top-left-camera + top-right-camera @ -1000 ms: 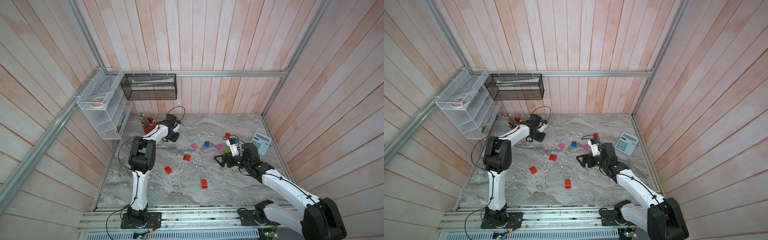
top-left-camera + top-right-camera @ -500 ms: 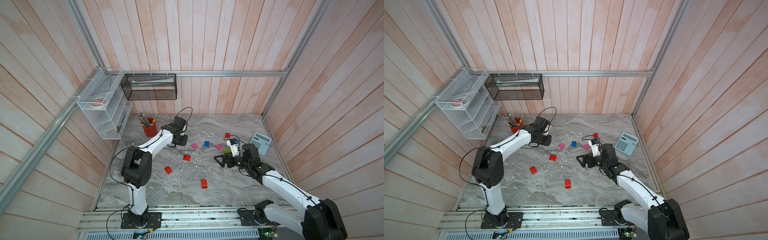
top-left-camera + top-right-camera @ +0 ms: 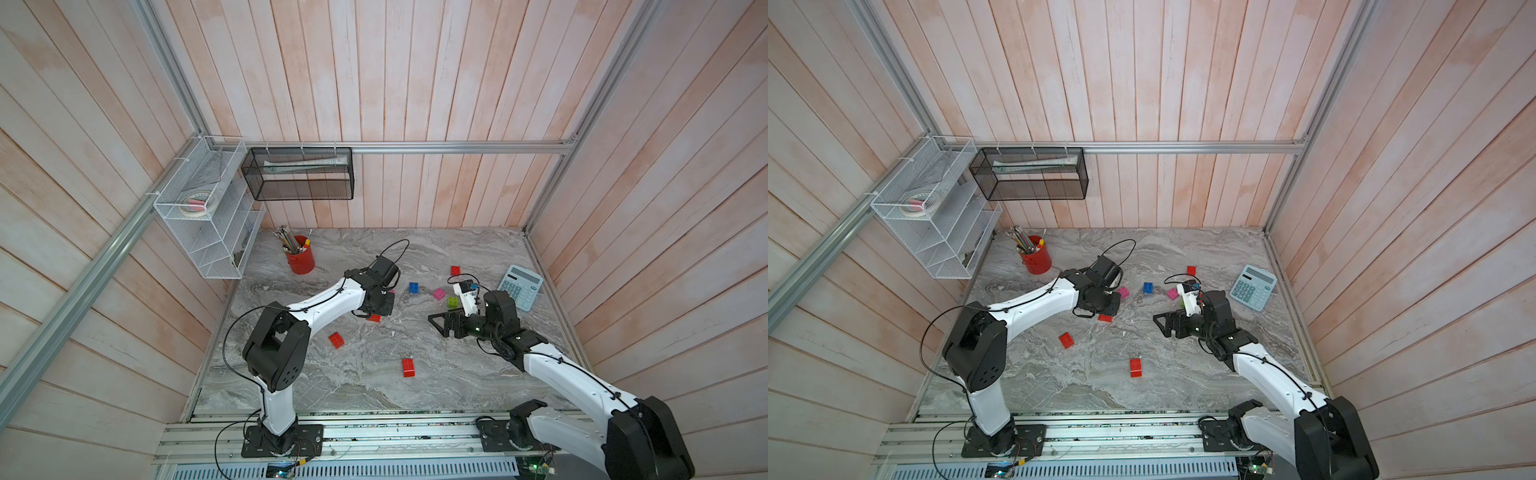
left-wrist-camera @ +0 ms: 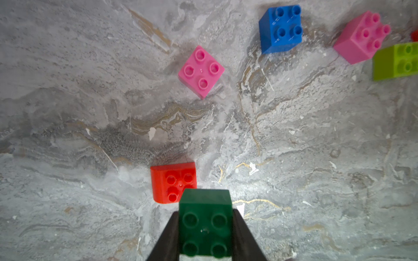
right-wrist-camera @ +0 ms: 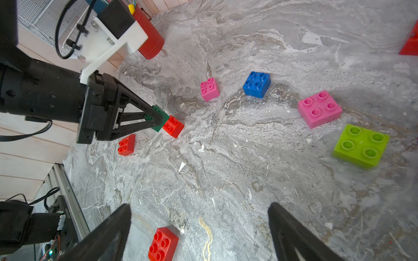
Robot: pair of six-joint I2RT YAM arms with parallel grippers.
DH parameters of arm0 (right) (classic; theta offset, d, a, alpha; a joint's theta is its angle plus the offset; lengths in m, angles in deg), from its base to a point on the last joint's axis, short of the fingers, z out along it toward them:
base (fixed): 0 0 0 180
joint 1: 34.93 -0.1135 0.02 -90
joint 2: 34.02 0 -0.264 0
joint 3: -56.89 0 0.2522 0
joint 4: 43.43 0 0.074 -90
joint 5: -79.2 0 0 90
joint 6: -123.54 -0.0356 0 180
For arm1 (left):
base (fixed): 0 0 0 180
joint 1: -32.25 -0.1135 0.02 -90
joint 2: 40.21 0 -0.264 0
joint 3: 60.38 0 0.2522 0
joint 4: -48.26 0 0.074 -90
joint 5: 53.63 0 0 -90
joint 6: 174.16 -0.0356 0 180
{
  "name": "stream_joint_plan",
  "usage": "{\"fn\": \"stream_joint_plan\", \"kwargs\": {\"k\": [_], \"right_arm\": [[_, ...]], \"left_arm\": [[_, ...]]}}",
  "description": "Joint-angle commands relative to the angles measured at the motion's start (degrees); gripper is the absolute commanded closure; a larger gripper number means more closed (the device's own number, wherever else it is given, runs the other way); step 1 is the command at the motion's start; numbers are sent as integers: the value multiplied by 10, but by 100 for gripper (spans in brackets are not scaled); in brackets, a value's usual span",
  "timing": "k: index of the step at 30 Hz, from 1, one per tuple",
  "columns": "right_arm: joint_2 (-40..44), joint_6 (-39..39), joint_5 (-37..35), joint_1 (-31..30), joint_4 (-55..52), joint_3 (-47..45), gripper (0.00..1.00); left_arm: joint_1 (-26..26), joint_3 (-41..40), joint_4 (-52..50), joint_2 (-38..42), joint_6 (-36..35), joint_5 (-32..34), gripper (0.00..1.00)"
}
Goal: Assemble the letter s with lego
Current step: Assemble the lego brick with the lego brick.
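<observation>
**Dark green brick (image 4: 204, 228) gripped**

The left gripper (image 4: 205, 213) clamps it just beside a red brick (image 4: 173, 180) near the desk's (image 3: 353, 386) middle. The right gripper (image 5: 199, 204) gapes, empty. A pink brick (image 4: 201, 71), blue brick (image 4: 280, 29) and lime brick (image 5: 360, 145) lie toward the far edge

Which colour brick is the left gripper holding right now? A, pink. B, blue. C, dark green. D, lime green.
C: in the left wrist view the left gripper is shut on the dark green brick, with a finger pressed against each side of it.
</observation>
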Motion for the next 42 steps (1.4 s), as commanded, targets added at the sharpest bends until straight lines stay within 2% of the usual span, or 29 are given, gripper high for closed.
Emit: {"fn": "stream_joint_plan", "kwargs": {"k": [1, 42], "right_arm": [[8, -4, 3, -3, 12, -9, 4], [13, -12, 10, 3, 25, -25, 4]], "left_arm": [[6, -6, 8, -7, 17, 32, 66], [25, -27, 47, -70, 42, 78, 66]]}}
